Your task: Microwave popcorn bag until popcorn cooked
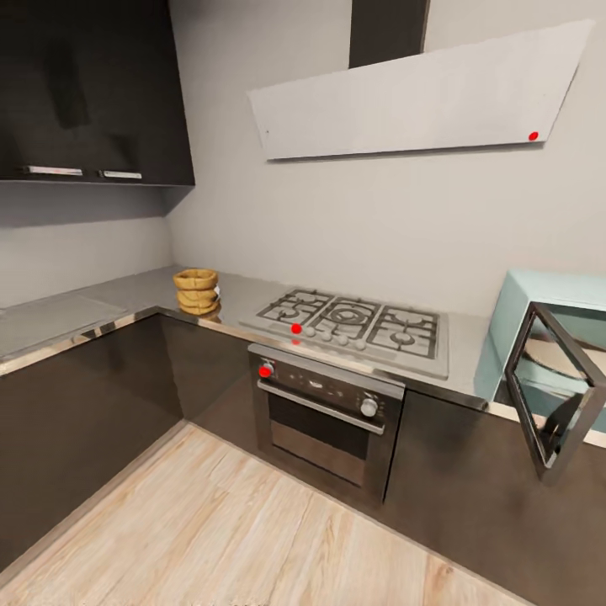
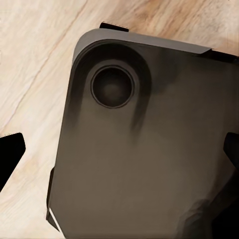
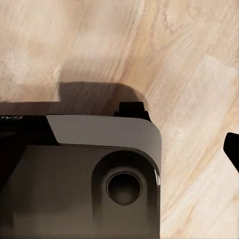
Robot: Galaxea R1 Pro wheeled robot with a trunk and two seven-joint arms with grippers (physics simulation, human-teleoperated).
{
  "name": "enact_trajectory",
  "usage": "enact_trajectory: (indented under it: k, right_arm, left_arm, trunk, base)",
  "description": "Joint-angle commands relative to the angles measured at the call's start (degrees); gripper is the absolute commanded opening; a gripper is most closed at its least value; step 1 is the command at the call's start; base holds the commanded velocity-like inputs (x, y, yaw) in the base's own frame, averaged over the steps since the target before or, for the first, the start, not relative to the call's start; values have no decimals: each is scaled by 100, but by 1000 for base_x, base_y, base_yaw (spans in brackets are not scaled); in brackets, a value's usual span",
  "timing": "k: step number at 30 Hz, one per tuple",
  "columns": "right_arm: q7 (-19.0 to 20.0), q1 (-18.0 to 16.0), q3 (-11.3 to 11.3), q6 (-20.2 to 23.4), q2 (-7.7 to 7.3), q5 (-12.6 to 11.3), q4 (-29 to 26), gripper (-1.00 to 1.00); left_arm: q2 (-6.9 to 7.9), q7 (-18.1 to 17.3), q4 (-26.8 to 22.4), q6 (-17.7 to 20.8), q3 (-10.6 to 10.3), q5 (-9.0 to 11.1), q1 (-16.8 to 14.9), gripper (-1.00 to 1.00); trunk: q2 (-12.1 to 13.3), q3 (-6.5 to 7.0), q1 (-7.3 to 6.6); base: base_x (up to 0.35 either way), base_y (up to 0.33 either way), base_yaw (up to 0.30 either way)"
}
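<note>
The popcorn bag (image 1: 197, 291) is sitting left of the stove (image 1: 349, 324), the microwave (image 1: 551, 337) right, door hanging open, ready. I cannot tell how the grippers are set.

The grey countertop (image 1: 109, 295) carries the popcorn bag (image 1: 197, 290), a gas hob (image 1: 353, 324) and, seemingly, the microwave (image 1: 547, 337)

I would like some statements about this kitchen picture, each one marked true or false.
1. The popcorn bag stands on the countertop, left of the hob. True.
2. The microwave door is closed. False: it hangs open.
3. The bag is inside the microwave. False: it is still on the countertop.
4. The oven sits under the hob. True.
5. The floor is grey tile. False: it is pale wood.
</note>
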Motion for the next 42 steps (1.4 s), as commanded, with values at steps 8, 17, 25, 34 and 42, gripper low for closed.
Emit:
enact_trajectory:
  k: [8, 17, 25, 34, 42]
  right_arm:
    - [9, -9, -48, -36, -12, 48, 18, 100]
    - [9, -8, -49, -34, -8, 48, 18, 100]
    - [10, -7, -47, -32, -5, 48, 18, 100]
    - [9, -7, -47, -29, -12, 48, 18, 100]
    - [11, -8, -47, -28, -12, 48, 18, 100]
  left_arm:
    - [-4, 0, -1, -13, 21, 26, 1, 100]
    - [1, -1, 1, -13, 17, 19, 0, 100]
    - [0, -1, 0, -13, 13, 19, 1, 100]
    - [2, -1, 0, -13, 13, 19, -1, 100]
    - [4, -11, 3, -6, 13, 19, -1, 100]
  trunk:
    - [-3, -5, 0]
    - [-3, -5, 0]
    - [-3, -5, 0]
    - [-3, -5, 0]
    - [-3, -5, 0]
  base:
    - [0, 0, 272]
    - [0, 0, 272]
    - [0, 0, 272]
    - [0, 0, 272]
    - [0, 0, 272]
